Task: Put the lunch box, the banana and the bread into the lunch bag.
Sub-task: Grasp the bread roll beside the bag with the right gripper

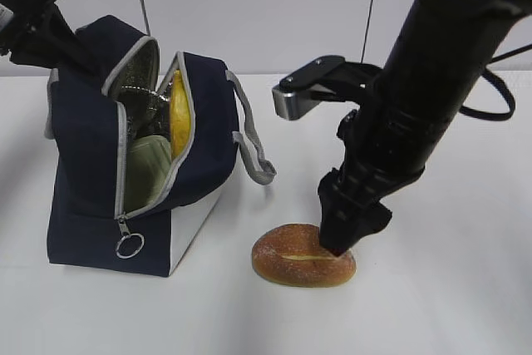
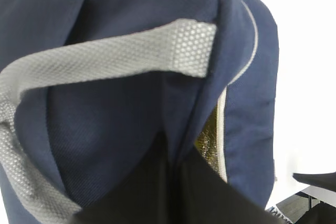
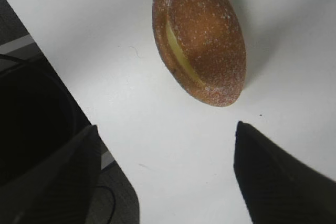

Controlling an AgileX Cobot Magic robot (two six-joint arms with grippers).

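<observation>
The navy lunch bag (image 1: 91, 147) stands at the left with its zipper open. The yellow banana (image 1: 179, 118) and the sage-green lid of the lunch box (image 1: 148, 168) show inside it. The bread (image 1: 303, 265) lies on the white table to the right of the bag. My right gripper (image 1: 345, 243) is open and hovers just above the bread's right end; in the right wrist view (image 3: 165, 129) the bread (image 3: 202, 40) lies ahead of the spread fingers. My left gripper (image 1: 60, 43) is shut on the bag's rear top edge; the left wrist view (image 2: 176, 182) shows navy fabric (image 2: 105, 129) between the jaws.
A grey strap handle (image 1: 253, 143) hangs off the bag's right side toward the bread. The ring pull (image 1: 129, 245) dangles at the bag's front. Silver lining (image 1: 137, 81) shows in the opening. The table edge (image 3: 100, 145) runs close to the right gripper's left finger.
</observation>
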